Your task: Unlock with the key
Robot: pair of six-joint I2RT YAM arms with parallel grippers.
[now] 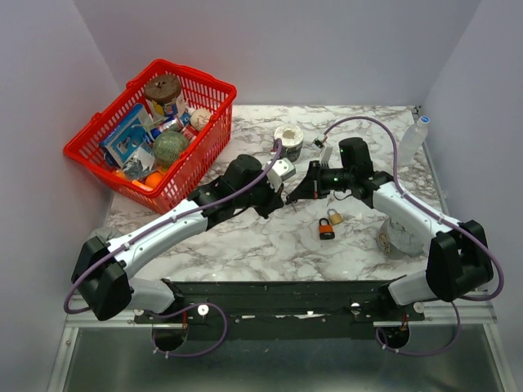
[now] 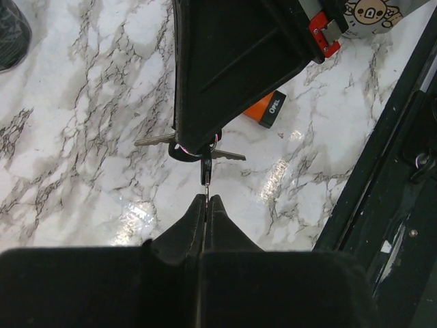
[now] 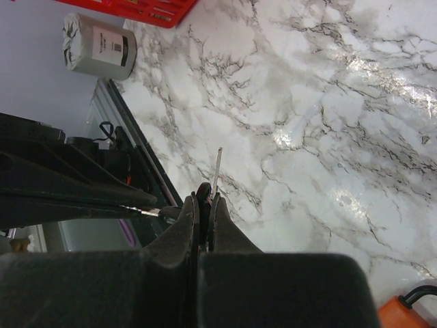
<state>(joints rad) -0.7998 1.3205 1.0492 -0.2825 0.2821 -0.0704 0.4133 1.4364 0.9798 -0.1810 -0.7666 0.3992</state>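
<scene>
At the tips of the left pincer (image 2: 206, 203), which are pressed together with no gap, lies the silvery blade of the key (image 2: 205, 172). Its black head stands just beyond those tips, so the left pincer is nipping the key by its blade end. Just past that head the right pincer (image 3: 203, 202) meets it nose to nose, its own tips closed narrow on the dark key ring (image 2: 179, 153) from which the key hangs. Two spare keys (image 2: 154, 141) fan out sideways from the ring, right under the right pincer's tips. Both pincers seem to hang clear of the marble table (image 1: 245, 245), the bunch shared between them. Farther right, near the right pincer but well apart from the key, the brass padlock (image 1: 336, 216) and the orange-and-black padlock (image 1: 326, 231) lie close together on the table, neither one held. I judge the task to be in its early part: the key is lifted and singled out from the bunch, but it is gripped by the blade, the very part that must enter a keyhole. What is left is to take the key by its head, free the blade, steady a padlock, insert, turn and see the shackle spring; which padlock this key fits, I cannot tell
</scene>
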